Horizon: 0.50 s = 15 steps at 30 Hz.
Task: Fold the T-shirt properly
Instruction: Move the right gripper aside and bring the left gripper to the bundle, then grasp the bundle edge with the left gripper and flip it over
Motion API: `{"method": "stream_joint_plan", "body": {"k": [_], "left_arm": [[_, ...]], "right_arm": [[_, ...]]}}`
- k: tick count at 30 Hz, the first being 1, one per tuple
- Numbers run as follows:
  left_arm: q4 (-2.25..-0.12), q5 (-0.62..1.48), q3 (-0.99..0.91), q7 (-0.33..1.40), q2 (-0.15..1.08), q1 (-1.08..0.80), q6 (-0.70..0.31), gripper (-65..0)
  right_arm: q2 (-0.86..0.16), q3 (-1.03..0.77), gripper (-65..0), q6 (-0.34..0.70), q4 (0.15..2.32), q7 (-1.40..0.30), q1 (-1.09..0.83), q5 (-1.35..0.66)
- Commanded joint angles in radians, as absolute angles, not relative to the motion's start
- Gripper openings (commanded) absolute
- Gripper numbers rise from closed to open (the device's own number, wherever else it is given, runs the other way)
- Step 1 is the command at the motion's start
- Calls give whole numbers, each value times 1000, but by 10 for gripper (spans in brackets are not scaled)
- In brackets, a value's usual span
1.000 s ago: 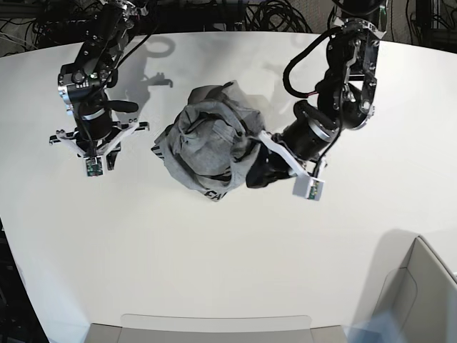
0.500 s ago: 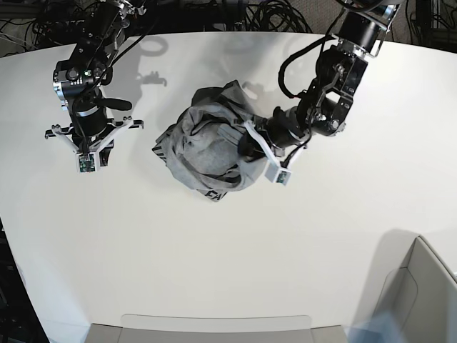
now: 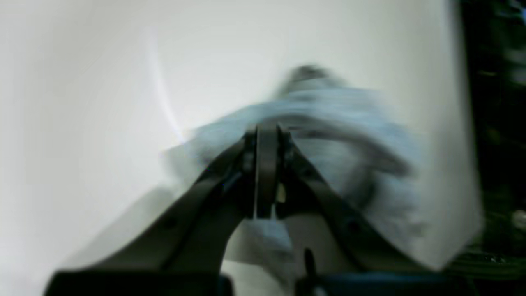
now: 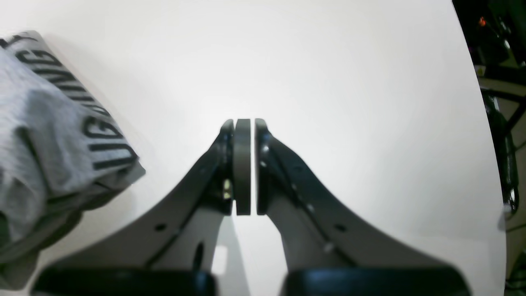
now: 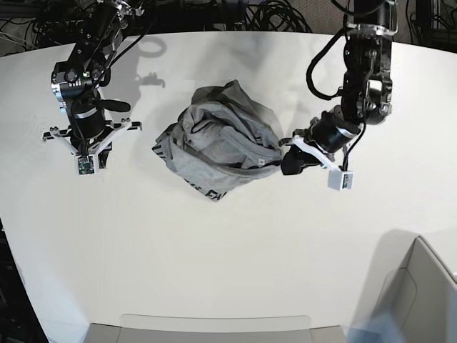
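The heather-grey T-shirt (image 5: 214, 146) lies crumpled in the middle of the white table (image 5: 214, 250), with black lettering showing at its near edge. At the shirt's right edge my left gripper (image 5: 284, 163) is shut, and the cloth is drawn out toward it. The blurred left wrist view shows the jaws (image 3: 267, 127) pressed together with T-shirt (image 3: 337, 123) fabric around and under them. Well left of the shirt my right gripper (image 5: 88, 156) points down at bare table. In its wrist view it (image 4: 244, 123) is shut on nothing, with the lettered T-shirt (image 4: 61, 135) at the left.
A cardboard box (image 5: 421, 293) stands at the near right corner. A grey panel (image 5: 214, 330) runs along the table's near edge. Black cables (image 5: 271, 14) lie behind the far edge.
My left gripper has moved right, out of the bunched shirt, drawing the shirt's right edge with it. The right arm has shifted slightly left and stays shut.
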<state>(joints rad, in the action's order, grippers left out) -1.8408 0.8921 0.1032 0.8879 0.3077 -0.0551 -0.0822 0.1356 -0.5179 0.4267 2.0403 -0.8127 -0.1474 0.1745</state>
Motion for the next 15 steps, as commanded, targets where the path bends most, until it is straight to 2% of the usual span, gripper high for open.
{"method": "stream_joint_plan", "body": {"k": [1, 3, 6, 8, 11, 15], "left_arm": [[-1948, 889, 102, 903, 294, -53, -76, -600], [-1971, 885, 116, 969, 265, -53, -58, -523], [-1962, 881, 122, 1069, 213, -51, 62, -389], [-1959, 881, 122, 1110, 185, -51, 127, -332], [-1937, 881, 122, 1133, 156, -53, 182, -322], [-1833, 888, 122, 1130, 153, -51, 185, -322]], "right_arm": [[131, -503, -628, 427, 2057, -788, -137, 166], [131, -478, -628, 427, 2057, -788, -145, 166], [131, -475, -628, 427, 2057, -788, -145, 168], [131, -475, -628, 427, 2057, -788, -145, 168], [131, -475, -628, 427, 2057, -788, -147, 168], [131, -475, -628, 427, 2055, -788, -147, 168]]}}
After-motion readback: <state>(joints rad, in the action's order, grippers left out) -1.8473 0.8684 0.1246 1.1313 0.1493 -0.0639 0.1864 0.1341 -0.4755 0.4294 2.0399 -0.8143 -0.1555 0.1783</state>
